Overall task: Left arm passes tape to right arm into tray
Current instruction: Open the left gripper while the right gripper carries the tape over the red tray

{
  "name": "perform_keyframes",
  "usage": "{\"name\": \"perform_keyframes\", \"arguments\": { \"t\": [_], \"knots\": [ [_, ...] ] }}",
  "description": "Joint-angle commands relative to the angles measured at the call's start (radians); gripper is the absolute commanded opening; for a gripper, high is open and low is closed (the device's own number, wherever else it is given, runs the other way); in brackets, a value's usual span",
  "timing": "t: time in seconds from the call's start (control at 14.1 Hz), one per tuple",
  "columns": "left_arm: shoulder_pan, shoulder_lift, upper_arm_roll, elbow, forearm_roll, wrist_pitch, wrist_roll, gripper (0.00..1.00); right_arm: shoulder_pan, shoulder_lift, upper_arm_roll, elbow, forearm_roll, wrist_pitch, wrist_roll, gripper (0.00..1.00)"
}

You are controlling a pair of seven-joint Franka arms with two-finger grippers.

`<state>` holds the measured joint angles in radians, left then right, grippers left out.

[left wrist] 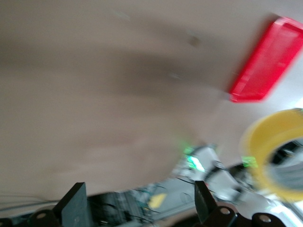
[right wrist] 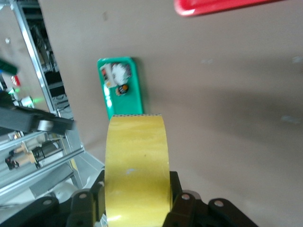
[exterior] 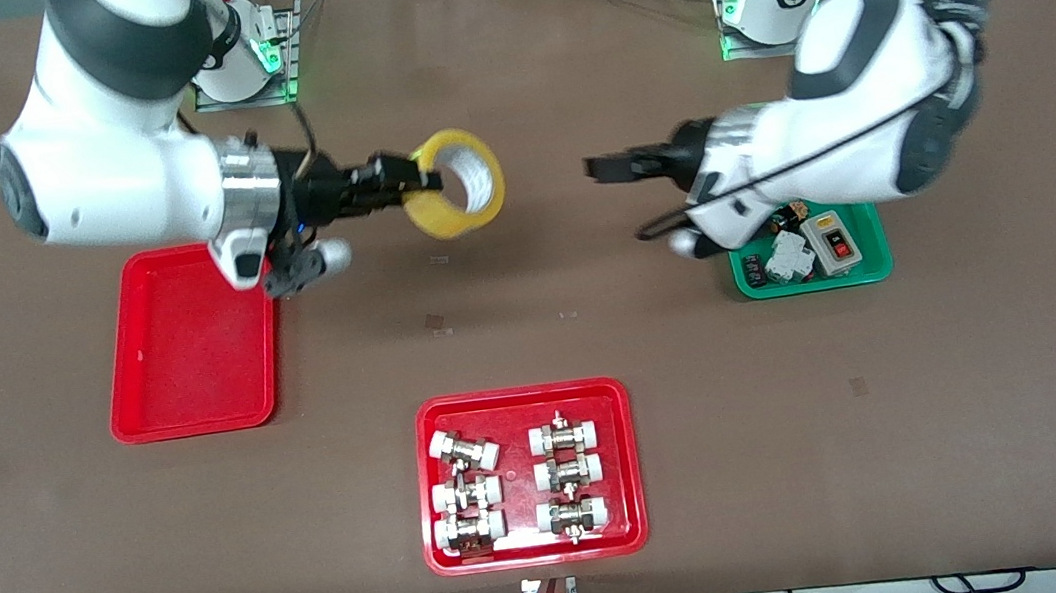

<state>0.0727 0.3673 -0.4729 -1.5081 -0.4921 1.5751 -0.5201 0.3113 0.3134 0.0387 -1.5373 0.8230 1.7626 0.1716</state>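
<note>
The yellow tape [exterior: 462, 184] hangs in the air over the bare table, held by my right gripper [exterior: 422, 185], which is shut on its rim. In the right wrist view the tape [right wrist: 137, 161] stands edge-on between the fingers. My left gripper [exterior: 597, 168] is open and empty, a short way off from the tape toward the left arm's end, pointing at it. In the left wrist view its fingers [left wrist: 75, 204] stand wide apart and the tape [left wrist: 266, 142] shows farther off. The plain red tray [exterior: 191, 343] lies empty under the right arm's wrist; it also shows in the left wrist view [left wrist: 265, 61].
A green tray [exterior: 872, 266] of electrical parts lies under the left arm; it also shows in the right wrist view [right wrist: 137, 90]. A wider red tray [exterior: 539, 547] of metal fittings lies nearer the front camera at mid-table.
</note>
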Motion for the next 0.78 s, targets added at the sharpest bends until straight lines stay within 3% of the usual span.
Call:
{"name": "perform_keyframes", "arguments": {
  "t": [0.0, 0.21, 0.43, 0.71],
  "knots": [
    [0.039, -0.019, -0.001, 0.003, 0.209, -0.056, 0.183, 1.00, -0.137, 0.090, 0.010, 0.016, 0.005, -0.020, -0.105, 0.33],
    [0.110, -0.037, -0.006, 0.005, 0.398, -0.067, 0.356, 1.00, -0.323, 0.151, 0.009, 0.002, -0.016, -0.130, -0.167, 0.33],
    [0.166, -0.085, -0.001, 0.005, 0.474, -0.070, 0.475, 1.00, -0.455, 0.202, 0.010, 0.000, -0.168, -0.163, -0.306, 0.33],
    [0.185, -0.236, 0.013, -0.013, 0.497, -0.101, 0.574, 1.00, -0.624, 0.308, 0.010, -0.026, -0.179, -0.189, -0.544, 0.33]
  ]
}}
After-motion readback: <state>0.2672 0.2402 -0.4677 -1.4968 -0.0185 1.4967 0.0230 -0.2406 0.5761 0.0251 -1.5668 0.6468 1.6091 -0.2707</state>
